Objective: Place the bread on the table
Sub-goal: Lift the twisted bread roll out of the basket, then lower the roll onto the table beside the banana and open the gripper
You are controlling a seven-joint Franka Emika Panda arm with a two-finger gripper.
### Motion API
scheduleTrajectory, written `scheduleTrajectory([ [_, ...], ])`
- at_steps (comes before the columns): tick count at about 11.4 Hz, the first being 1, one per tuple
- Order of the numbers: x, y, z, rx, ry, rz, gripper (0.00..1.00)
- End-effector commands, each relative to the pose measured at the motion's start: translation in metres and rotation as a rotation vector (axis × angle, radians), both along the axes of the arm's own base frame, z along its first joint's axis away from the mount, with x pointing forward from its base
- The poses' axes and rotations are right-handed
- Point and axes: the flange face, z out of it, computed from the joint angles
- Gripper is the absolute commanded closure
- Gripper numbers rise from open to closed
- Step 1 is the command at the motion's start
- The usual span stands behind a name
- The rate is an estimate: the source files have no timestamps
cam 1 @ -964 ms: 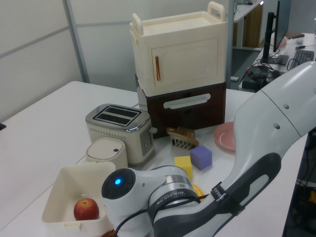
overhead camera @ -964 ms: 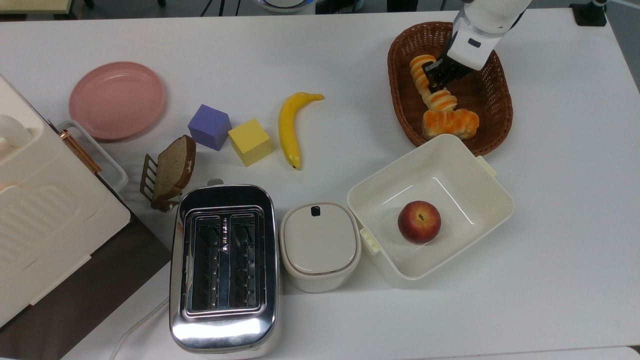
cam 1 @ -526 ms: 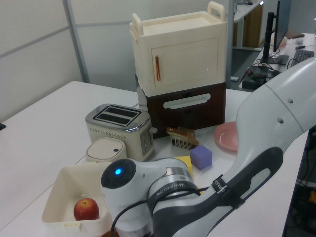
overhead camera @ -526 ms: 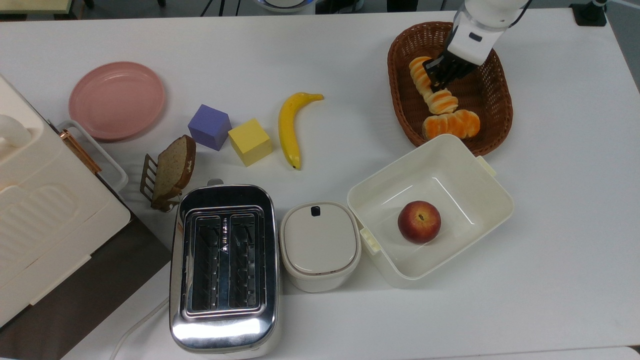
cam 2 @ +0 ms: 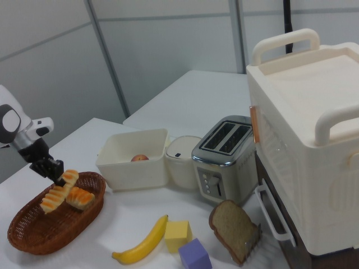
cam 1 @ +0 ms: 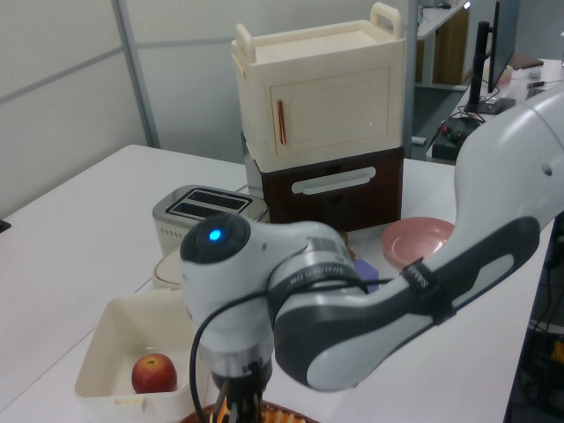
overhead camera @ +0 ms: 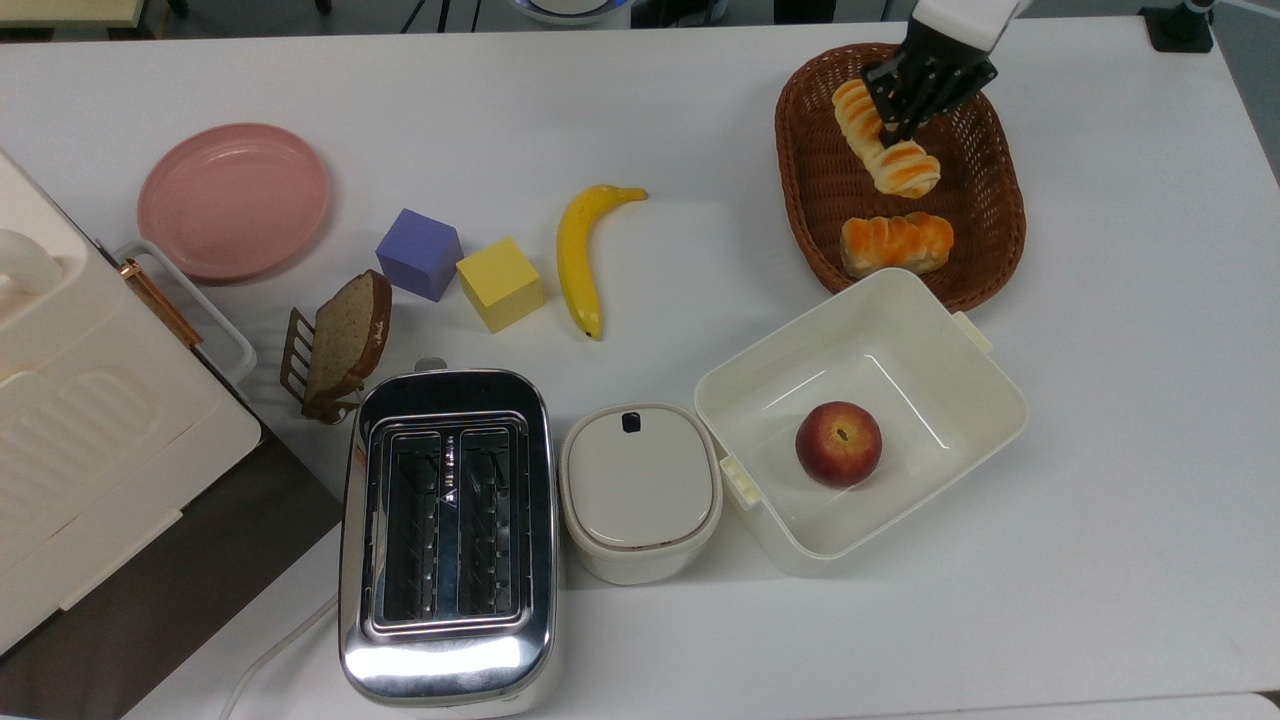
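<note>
Top view: over the table [overhead camera: 640, 120] I see the basket [overhead camera: 810, 215], and above it the bread [overhead camera: 888, 150], raised and tilted. It looks light and squashy, so I'd grip mid-length, gently. My gripper [overhead camera: 905, 100] is clamped on the bread's upper half.

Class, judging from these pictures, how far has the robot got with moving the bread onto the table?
Done: the gripper is shut on the bread. In hand: the loaf hangs tilted above the basket, clear of the bun. Left: carrying it past the rim and setting it on the table.
</note>
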Motion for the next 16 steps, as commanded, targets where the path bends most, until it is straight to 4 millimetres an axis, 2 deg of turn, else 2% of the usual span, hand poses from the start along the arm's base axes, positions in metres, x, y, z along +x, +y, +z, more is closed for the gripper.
scheduleTrajectory([
  [1, 0.035, -0.060, 0.026, -0.007, -0.043, -0.124, 0.93],
  [3, 0.059, -0.112, 0.040, 0.002, -0.071, -0.212, 0.93],
  [4, 0.068, -0.133, 0.040, -0.001, -0.074, -0.232, 0.93],
  [7, 0.088, -0.181, 0.037, -0.008, -0.076, -0.281, 0.93],
  [9, 0.091, -0.187, 0.029, -0.015, -0.063, -0.281, 0.93],
  [10, 0.095, -0.199, 0.026, -0.019, -0.057, -0.297, 0.93],
  [12, 0.096, -0.200, 0.016, -0.027, -0.039, -0.287, 0.89],
  [13, 0.096, -0.199, 0.015, -0.027, -0.038, -0.285, 0.65],
  [14, 0.096, -0.199, 0.015, -0.027, -0.037, -0.291, 0.01],
  [16, 0.096, -0.198, 0.014, -0.028, -0.036, -0.291, 0.00],
])
